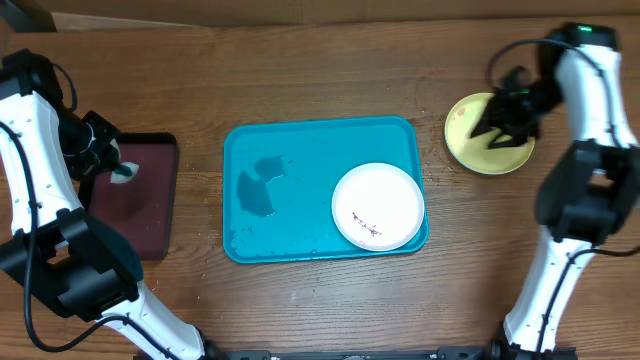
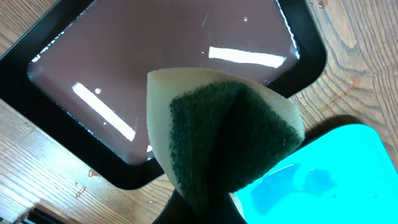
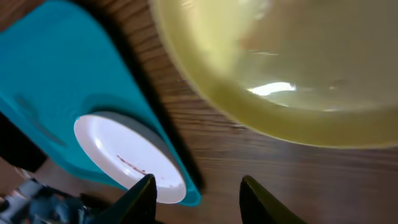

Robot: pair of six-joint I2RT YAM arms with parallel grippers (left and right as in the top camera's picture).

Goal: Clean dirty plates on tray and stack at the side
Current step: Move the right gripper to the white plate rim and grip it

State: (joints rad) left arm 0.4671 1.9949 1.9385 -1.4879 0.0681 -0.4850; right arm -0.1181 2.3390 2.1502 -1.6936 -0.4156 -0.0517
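Left of the tray [image 1: 300,150], the left gripper [image 1: 112,160] has its jaws clamped on a sponge [image 2: 227,143]; the right gripper [image 3: 196,186] has its jaws apart and empty over the yellow-green plate [image 1: 468,140].

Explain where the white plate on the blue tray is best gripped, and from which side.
The white plate lies flat, tucked into a corner of the tray; probably pinch its rim from above on the edge facing the tray's middle.

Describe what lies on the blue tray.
A white plate with red-brown smears sits in the tray's right near corner; wet patches lie to its left. Anything beneath the plate is covered.
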